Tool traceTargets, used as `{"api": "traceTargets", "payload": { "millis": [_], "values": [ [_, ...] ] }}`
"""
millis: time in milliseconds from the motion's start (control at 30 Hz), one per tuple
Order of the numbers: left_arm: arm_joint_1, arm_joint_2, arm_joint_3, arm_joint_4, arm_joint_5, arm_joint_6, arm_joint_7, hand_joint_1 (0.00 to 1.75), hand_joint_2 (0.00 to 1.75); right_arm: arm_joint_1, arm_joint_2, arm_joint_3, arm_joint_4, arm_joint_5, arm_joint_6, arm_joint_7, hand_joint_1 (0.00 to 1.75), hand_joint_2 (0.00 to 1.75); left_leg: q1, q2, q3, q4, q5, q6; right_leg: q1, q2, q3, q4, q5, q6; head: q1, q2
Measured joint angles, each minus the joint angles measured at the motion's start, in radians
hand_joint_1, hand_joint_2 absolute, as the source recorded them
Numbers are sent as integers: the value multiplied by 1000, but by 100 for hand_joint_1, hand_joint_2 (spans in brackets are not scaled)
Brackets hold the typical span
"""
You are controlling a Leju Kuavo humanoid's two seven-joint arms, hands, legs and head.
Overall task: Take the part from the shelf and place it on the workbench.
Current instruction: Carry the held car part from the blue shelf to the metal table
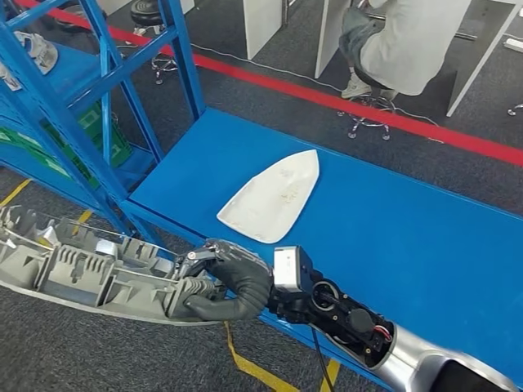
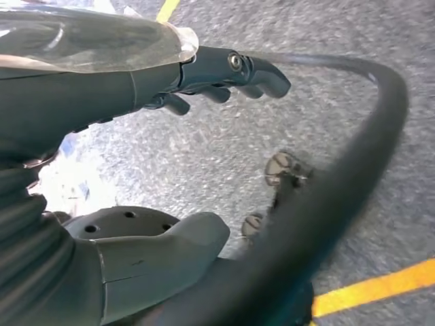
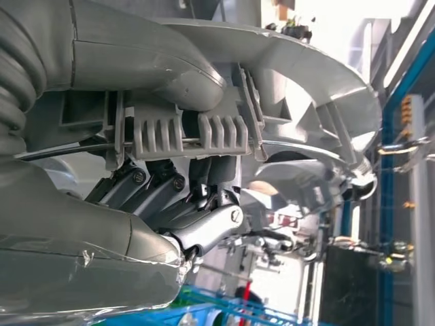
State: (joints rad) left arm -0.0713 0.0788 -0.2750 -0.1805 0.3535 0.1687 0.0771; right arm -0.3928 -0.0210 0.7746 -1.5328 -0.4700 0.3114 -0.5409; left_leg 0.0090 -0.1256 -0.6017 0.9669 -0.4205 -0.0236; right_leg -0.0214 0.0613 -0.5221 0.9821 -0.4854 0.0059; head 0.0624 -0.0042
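A long grey ribbed plastic part (image 1: 80,269) hangs over the floor, just off the near left corner of the blue shelf (image 1: 400,245). My right hand (image 1: 231,282) grips its right end, fingers wrapped around the ribbed edge. The right wrist view shows the same part (image 3: 308,75) close up, with the right hand's fingers (image 3: 169,197) curled under its ribs and the thumb over it. My left hand (image 2: 153,75) hangs above the grey floor with its fingers close together and holds nothing. A flat white part (image 1: 271,198) lies on the shelf.
Another blue shelf (image 1: 92,90) stands at the left, holding a green bin (image 1: 92,135). A person sits on a stool (image 1: 395,41) beyond the red floor line (image 1: 370,110). Yellow floor tape (image 1: 259,367) runs under the shelf edge. A black cable (image 2: 359,170) loops by my left hand.
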Motion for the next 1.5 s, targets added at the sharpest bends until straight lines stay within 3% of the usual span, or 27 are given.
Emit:
{"api": "traceTargets", "payload": {
  "millis": [33, 100, 167, 200, 233, 267, 333, 400, 467, 533, 567, 633, 700, 733, 767, 833, 900, 967, 1000, 1067, 1133, 1200, 1233, 1300, 1367, 1433, 1500],
  "values": [
    [1, 0, 0, 0, 1, 0, 2, 0, 175, -2, 2, 1, 0, 0, 0, 2, 175, 175, -2, 26, -10, 21, -12, -6, -1, -12, 3, -4, 3, -6, -6, 0],
    [-1, -1, 0, 0, 2, 1, 2, 0, 175, -5, 5, 1, 0, 0, 0, 6, 175, 175, -4, 91, -65, 128, -63, -15, 2, -40, 5, -9, 4, -14, -17, 0],
    [-5, -2, 0, 0, 3, 1, -4, 0, 175, -6, 5, 1, 0, 0, -2, 10, 175, 175, -1, 114, -136, 259, -111, -20, 6, -72, 5, -9, 2, -19, -22, 0],
    [-5, -2, 0, 0, 4, 1, -7, 0, 175, -6, 5, 2, 0, 0, -3, 12, 175, 175, 0, 118, -152, 288, -114, -20, 7, -86, 6, -9, 0, -20, -23, 0],
    [-4, -2, 0, 0, 5, 1, -10, 0, 175, -7, 5, 2, 0, 0, -4, 13, 175, 175, 0, 120, -149, 278, -99, -18, 9, -99, 6, -9, -1, -21, -23, 0],
    [-3, -2, 0, 0, 6, 1, -12, 0, 175, -8, 5, 2, 0, 0, -4, 15, 175, 175, -1, 124, -124, 230, -70, -13, 10, -110, 8, -9, -3, -21, -23, 0],
    [-3, 1, 0, 0, 7, 1, -15, 0, 175, -13, 6, 2, 0, 0, -5, 16, 175, 175, -11, 159, -47, 85, -11, 3, 14, -129, 11, -9, -7, -18, -23, 0],
    [-7, 2, 0, 0, 7, 1, -17, 0, 175, -16, 8, 3, 0, 0, -5, 17, 175, 175, -24, 187, -2, -2, 11, 18, 19, -148, 15, -10, -12, -11, -22, 0],
    [-6, 3, 0, 0, 6, 1, -19, 0, 175, -18, 9, 4, 0, 0, -5, 18, 175, 175, -28, 173, 1, -14, 11, 25, 21, -167, 21, -14, -17, -3, -20, 0],
    [-2, 3, 0, 0, 6, 1, -18, 0, 175, -20, 10, 5, 0, 0, -6, 18, 175, 175, -22, 153, 9, -26, 14, 31, 19, -143, 18, 5, -37, 5, -19, 0],
    [-2, 3, 0, 0, 5, 1, -18, 0, 175, -21, 11, 5, 0, -1, -6, 18, 175, 175, -19, 143, 14, -31, 16, 35, 18, -119, 4, 42, -61, 8, -17, 0],
    [-4, 1, 0, 0, 5, 1, -16, 0, 175, -18, 11, 6, 0, -1, -7, 18, 175, 175, -16, 122, 18, -34, 17, 41, 15, -76, -55, 172, -125, 11, -13, 0],
    [-6, 0, 0, 0, 6, 1, -9, 0, 175, -13, 11, 8, 1, -1, -7, 19, 175, 175, -16, 96, 20, -33, 16, 43, 14, -67, -108, 274, -153, 13, -9, 0],
    [-5, -1, 0, 0, 7, 3, -6, 0, 175, -12, 11, 9, 1, -1, -7, 19, 175, 175, -15, 82, 22, -32, 15, 42, 13, -65, -111, 272, -136, 13, -8, 0],
    [-4, -1, 0, 0, 8, 4, -4, 0, 175, -11, 11, 9, 1, -2, -7, 19, 175, 175, -14, 67, 26, -31, 13, 41, 12, -62, -95, 229, -100, 14, -7, 0],
    [-3, -2, 0, 0, 11, 8, -3, 0, 175, -11, 11, 10, 2, -2, -7, 20, 175, 175, -12, 40, 29, -25, 8, 34, 7, -27, -40, 92, -23, 15, -6, 0],
    [-6, -2, 0, 0, 12, 9, -3, 0, 175, -10, 11, 10, 3, -3, -7, 21, 175, 175, -9, 17, 20, -16, 7, 25, 2, 11, -5, 11, 1, 13, -7, 0],
    [-4, 0, 0, 0, 13, 10, -3, 0, 175, -10, 11, 11, 4, -5, -7, 20, 175, 175, -5, -5, 8, -14, 14, 13, 4, 11, 3, -2, -3, 5, -9, 0],
    [-1, 2, 0, 0, 13, 10, -4, 0, 175, -10, 11, 11, 4, -6, -7, 19, 175, 175, -4, -5, 4, -13, 14, 7, 4, 0, 6, -4, 0, 0, -9, 0],
    [2, 3, 0, 0, 12, 11, -4, 0, 175, -10, 11, 10, 4, -7, -7, 17, 175, 175, -7, 37, -17, 27, -8, -3, 3, -23, 11, -14, 6, -11, -18, 0],
    [-1, 2, 0, 0, 8, 11, -5, 0, 175, -8, 12, 9, 5, -9, -9, 14, 175, 175, -6, 96, -82, 148, -64, -14, 6, -51, 13, -17, 6, -19, -27, 0],
    [-4, 1, 0, 0, 2, 10, -7, 0, 175, -5, 11, 9, 6, -9, -11, 13, 175, 175, 0, 115, -148, 268, -101, -21, 9, -81, 13, -17, 3, -24, -29, 0],
    [-4, 1, 0, 0, -1, 9, -8, 0, 175, -4, 11, 9, 7, -9, -13, 12, 175, 175, 2, 119, -157, 280, -95, -22, 10, -94, 14, -17, 1, -25, -30, 0],
    [-2, 1, -1, 0, -4, 8, -8, 0, 175, -3, 11, 8, 8, -9, -16, 12, 175, 175, 2, 132, -110, 187, -38, -18, 11, -116, 18, -17, -4, -24, -30, 0],
    [-4, 2, -1, 0, -7, 8, -8, 0, 175, -3, 11, 8, 8, -9, -18, 12, 175, 175, -7, 174, -34, 44, 13, -5, 14, -134, 23, -18, -10, -18, -29, 0],
    [-7, 4, -1, 0, -8, 7, -8, 0, 175, -2, 11, 8, 8, -9, -18, 13, 175, 175, -19, 194, -5, -16, 24, 8, 18, -150, 26, -18, -16, -9, -27, 0],
    [-6, 6, -1, 0, -8, 6, -6, 0, 175, -1, 12, 8, 8, -9, -19, 13, 175, 175, -22, 172, -3, -22, 24, 17, 19, -164, 32, -21, -23, 0, -25, 0]
  ]
}}
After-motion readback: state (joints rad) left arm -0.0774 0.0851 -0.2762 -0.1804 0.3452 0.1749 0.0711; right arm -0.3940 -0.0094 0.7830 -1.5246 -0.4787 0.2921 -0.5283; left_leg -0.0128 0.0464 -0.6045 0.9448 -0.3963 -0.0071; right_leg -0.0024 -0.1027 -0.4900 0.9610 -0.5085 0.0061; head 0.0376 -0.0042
